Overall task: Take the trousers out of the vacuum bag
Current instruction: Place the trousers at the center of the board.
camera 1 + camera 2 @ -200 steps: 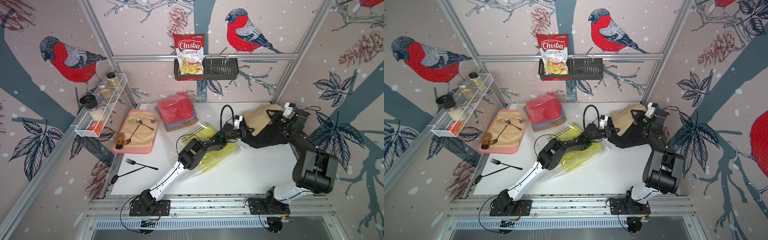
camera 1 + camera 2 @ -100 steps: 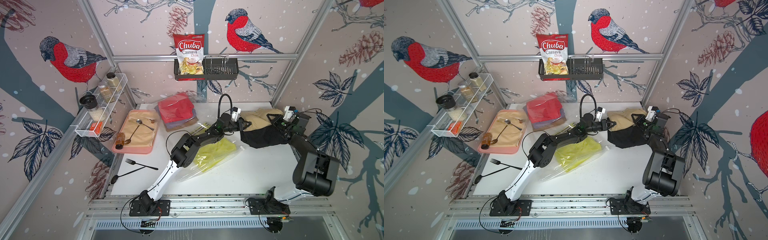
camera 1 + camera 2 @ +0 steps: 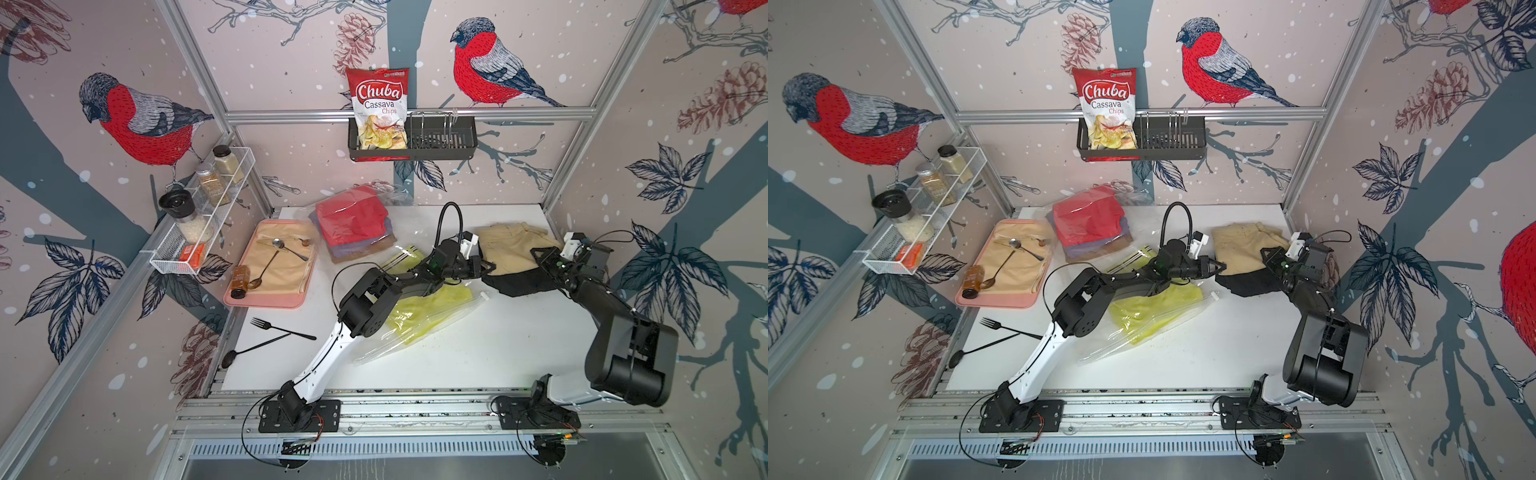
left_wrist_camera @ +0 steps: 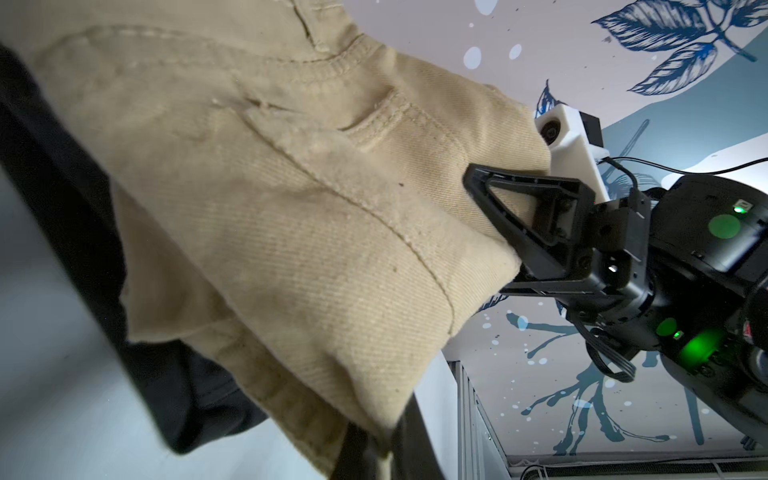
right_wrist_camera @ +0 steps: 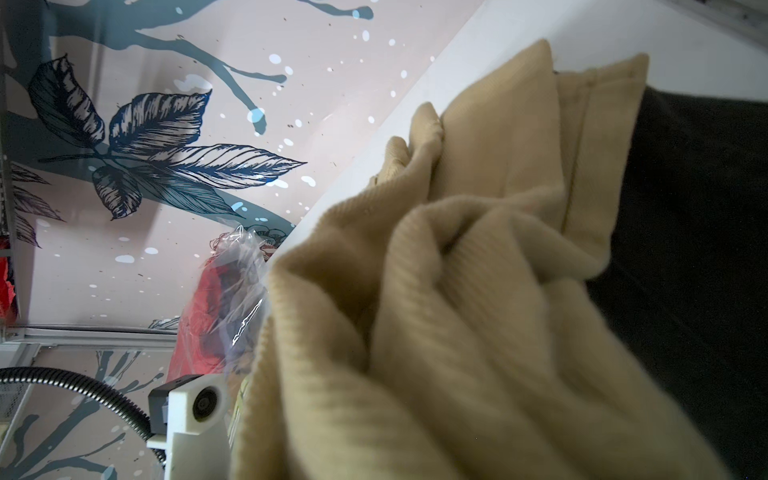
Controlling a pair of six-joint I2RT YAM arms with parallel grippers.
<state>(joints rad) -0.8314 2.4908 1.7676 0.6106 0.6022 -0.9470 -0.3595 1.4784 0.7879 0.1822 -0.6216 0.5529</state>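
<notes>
White tabletop [image 3: 478, 357] carries a pink tray [image 3: 266, 301], black fork [image 3: 282, 328] and black spoon [image 3: 253, 349] along its left edge. The vacuum bag [image 3: 374, 353] lies at centre; black trousers [image 3: 519, 286], with tan trousers [image 3: 511, 249] overlapping them, lie at right rear

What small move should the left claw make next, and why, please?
Probably open the left claw and let go. It is shut on the edge of the tan trousers, which already lie outside the vacuum bag, on top of the black trousers. The yellow trousers are still inside the bag, so that claw is needed there.
</notes>
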